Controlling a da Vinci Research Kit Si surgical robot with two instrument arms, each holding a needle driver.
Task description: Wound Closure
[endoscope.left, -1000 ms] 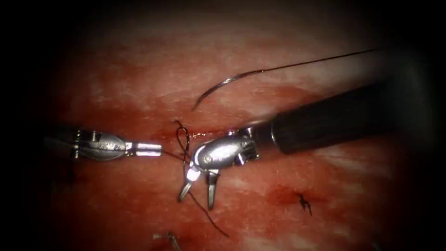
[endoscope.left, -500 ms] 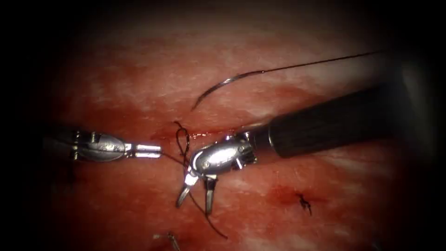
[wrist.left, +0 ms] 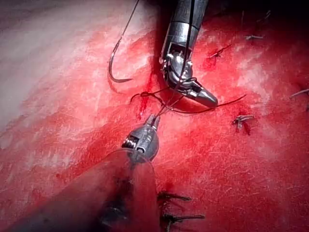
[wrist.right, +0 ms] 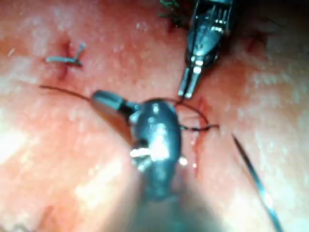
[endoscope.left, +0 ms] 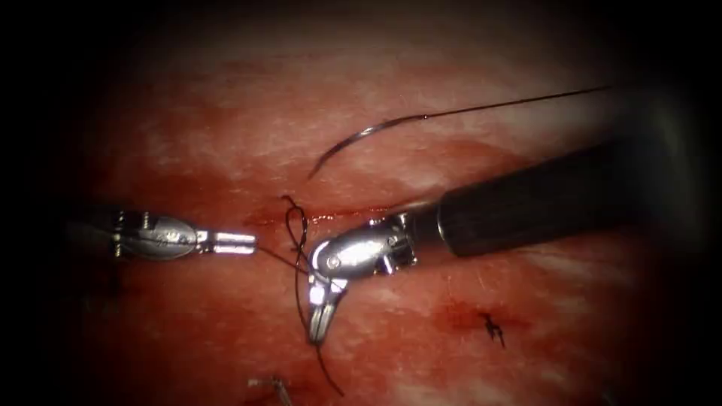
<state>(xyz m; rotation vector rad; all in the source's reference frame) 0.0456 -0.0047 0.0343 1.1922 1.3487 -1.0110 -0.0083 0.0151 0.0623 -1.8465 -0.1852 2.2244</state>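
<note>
The curved needle (endoscope.left: 352, 141) lies free on the tissue (endoscope.left: 466, 173) above the cut, held by neither tool; its thread (endoscope.left: 519, 103) trails off to the upper right. I also see the needle (wrist.left: 113, 67) in the left wrist view. A small thread loop (endoscope.left: 298, 223) stands at the cut (endoscope.left: 338, 216). My left tool (endoscope.left: 252, 243) is shut on a strand that runs right toward the loop. Below the loop, my right tool (endoscope.left: 319, 332) points downward, shut on the thread; a loose tail (endoscope.left: 328, 374) hangs past its tips. Both tools appear in the wrist views: left (wrist.left: 154, 119), right (wrist.right: 99, 99).
Cut thread ends of earlier stitches sit at the lower right (endoscope.left: 492, 328) and at the bottom edge (endoscope.left: 274, 387); more stitches (wrist.left: 241, 120) are in the left wrist view. Red fluid (endoscope.left: 226, 203) covers the tissue around the cut. The right shaft (endoscope.left: 541, 199) crosses the right half.
The right tool's jaws, wide open a second ago astride the thread below the loop, have closed on it. The left tool has drawn slightly left, still gripping its strand.
</note>
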